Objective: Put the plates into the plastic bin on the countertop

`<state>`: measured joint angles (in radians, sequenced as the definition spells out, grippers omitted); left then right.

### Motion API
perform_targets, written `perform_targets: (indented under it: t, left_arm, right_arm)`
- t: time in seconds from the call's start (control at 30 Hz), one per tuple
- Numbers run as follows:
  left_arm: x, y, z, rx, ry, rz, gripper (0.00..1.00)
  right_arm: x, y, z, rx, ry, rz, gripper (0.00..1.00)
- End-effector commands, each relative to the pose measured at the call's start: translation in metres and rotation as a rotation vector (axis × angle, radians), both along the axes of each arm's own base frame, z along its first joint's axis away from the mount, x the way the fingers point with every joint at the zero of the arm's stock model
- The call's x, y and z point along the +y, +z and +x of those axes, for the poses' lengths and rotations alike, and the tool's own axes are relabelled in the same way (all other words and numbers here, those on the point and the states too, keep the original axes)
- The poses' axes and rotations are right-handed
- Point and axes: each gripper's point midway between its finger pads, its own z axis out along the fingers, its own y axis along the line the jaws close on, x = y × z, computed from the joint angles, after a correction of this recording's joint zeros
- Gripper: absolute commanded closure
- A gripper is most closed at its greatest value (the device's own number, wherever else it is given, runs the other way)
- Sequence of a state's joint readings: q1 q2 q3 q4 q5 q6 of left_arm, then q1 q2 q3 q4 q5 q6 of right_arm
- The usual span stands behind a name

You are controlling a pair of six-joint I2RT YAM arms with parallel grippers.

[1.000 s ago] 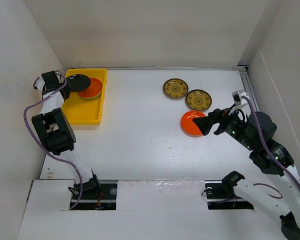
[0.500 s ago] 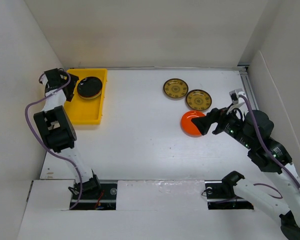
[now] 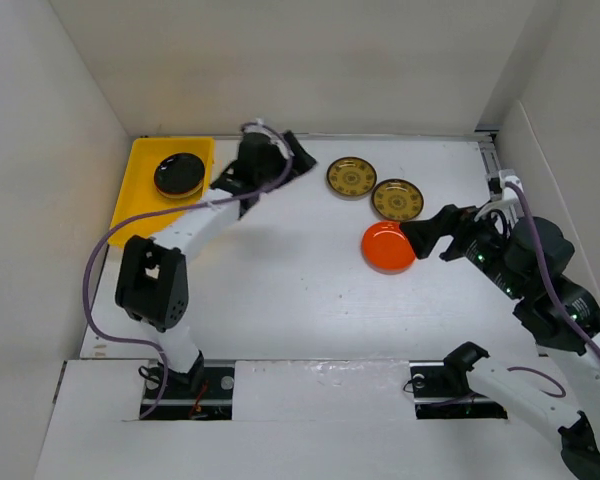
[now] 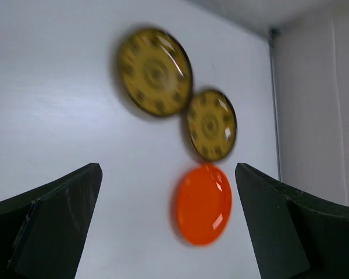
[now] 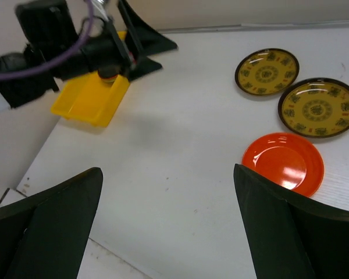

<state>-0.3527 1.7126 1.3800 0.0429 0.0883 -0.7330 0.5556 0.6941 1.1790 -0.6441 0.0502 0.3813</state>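
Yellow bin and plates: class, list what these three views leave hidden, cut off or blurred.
1. Top external: the black plate covers whatever lies beneath it in the yellow bin; any plates under it cannot be counted.
2. Right wrist: the left arm hides the bin's far end and its contents.
3. Left wrist: motion blur smears both patterned plates; the bin is out of frame.

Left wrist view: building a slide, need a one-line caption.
Open left fingers frame two gold plates and an orange plate lying on the white countertop.
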Motion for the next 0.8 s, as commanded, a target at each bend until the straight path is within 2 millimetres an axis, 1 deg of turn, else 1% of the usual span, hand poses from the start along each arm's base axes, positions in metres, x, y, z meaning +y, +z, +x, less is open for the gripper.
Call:
perform_targets:
  t: [0.0,0.03,0.07,0.1,0.13,0.17,0.2,0.23,0.27,0.3,0.33,0.37,0.4,0.43,0.47,0.5,0.53,0.57,0.6,0.63,0.7,0.73,0.77]
  left_arm:
    - [-0.081,-0.038,-0.045,0.031,-0.232,0.005,0.0]
    - [-0.104,-0.049,-0.05,0.015,-0.293,0.003,0.0]
    - [-0.12,-0.052,-0.065,0.028,-0.348,-0.003,0.0]
    - [-0.15,-0.065,-0.079,0.026,-0.419,-0.012,0.0]
    - [-0.163,-0.073,-0.086,0.034,-0.461,-0.005,0.0]
    - [-0.175,-0.075,-0.089,0.035,-0.481,-0.004,0.0]
    - [-0.182,-0.094,-0.091,0.067,-0.495,0.011,0.0]
    - [-0.191,-0.105,-0.1,0.085,-0.516,0.021,0.0]
    - [-0.193,-0.11,-0.097,0.081,-0.516,0.019,0.0]
    - [-0.199,-0.124,-0.1,0.107,-0.523,0.022,0.0]
    - [-0.207,-0.127,-0.103,0.107,-0.543,0.017,0.0]
    - [-0.208,-0.133,-0.102,0.12,-0.543,0.023,0.02]
    - [-0.216,-0.133,-0.105,0.119,-0.562,0.018,0.02]
    - [-0.218,-0.146,-0.104,0.144,-0.556,0.021,0.03]
    - [-0.224,-0.15,-0.108,0.152,-0.577,0.018,0.08]
    - [-0.231,-0.151,-0.109,0.148,-0.587,0.017,0.13]
    - [-0.232,-0.167,-0.112,0.185,-0.59,0.018,0.17]
    - [-0.234,-0.169,-0.11,0.195,-0.583,0.009,0.22]
    - [-0.234,-0.172,-0.11,0.195,-0.583,0.009,0.33]
    - [-0.234,-0.172,-0.11,0.201,-0.578,0.002,0.38]
    - [-0.233,-0.186,-0.111,0.225,-0.576,0.014,0.45]
    - [-0.233,-0.186,-0.111,0.225,-0.576,0.014,0.49]
    - [-0.234,-0.188,-0.11,0.225,-0.576,0.014,0.57]
  right_arm:
    - [-0.017,0.021,-0.002,-0.036,-0.072,0.01,0.0]
    - [-0.019,0.022,-0.006,-0.04,-0.072,0.013,0.0]
    - [-0.017,0.022,-0.007,-0.039,-0.062,0.014,0.0]
    - [-0.019,0.021,-0.009,-0.045,-0.062,0.018,0.0]
    - [-0.019,0.024,-0.014,-0.056,-0.048,0.027,0.0]
    - [-0.018,0.024,-0.015,-0.056,-0.036,0.029,0.0]
    - [-0.018,0.023,-0.017,-0.057,-0.036,0.03,0.0]
    - [-0.02,0.025,-0.02,-0.066,-0.036,0.035,0.0]
    - [-0.018,0.025,-0.021,-0.065,-0.025,0.037,0.0]
    - [-0.02,0.027,-0.024,-0.076,-0.025,0.043,0.0]
    - [-0.02,0.027,-0.024,-0.076,-0.025,0.043,0.0]
    - [-0.022,0.027,-0.027,-0.077,-0.025,0.044,0.0]
    - [-0.022,0.027,-0.027,-0.077,-0.025,0.044,0.0]
    - [-0.022,0.027,-0.027,-0.077,-0.025,0.044,0.0]
    - [-0.022,0.023,-0.026,-0.069,-0.025,0.039,0.0]
    - [-0.022,0.023,-0.026,-0.069,-0.025,0.039,0.0]
    - [-0.023,0.025,-0.028,-0.077,-0.025,0.044,0.0]
    - [-0.023,0.025,-0.028,-0.077,-0.025,0.044,0.0]
    - [-0.023,0.025,-0.028,-0.077,-0.025,0.044,0.0]
    - [-0.023,0.025,-0.028,-0.077,-0.025,0.044,0.0]
    - [-0.022,0.025,-0.029,-0.077,-0.016,0.045,0.0]
    - [-0.022,0.025,-0.029,-0.076,-0.016,0.045,0.0]
    - [-0.022,0.025,-0.029,-0.076,-0.016,0.045,0.0]
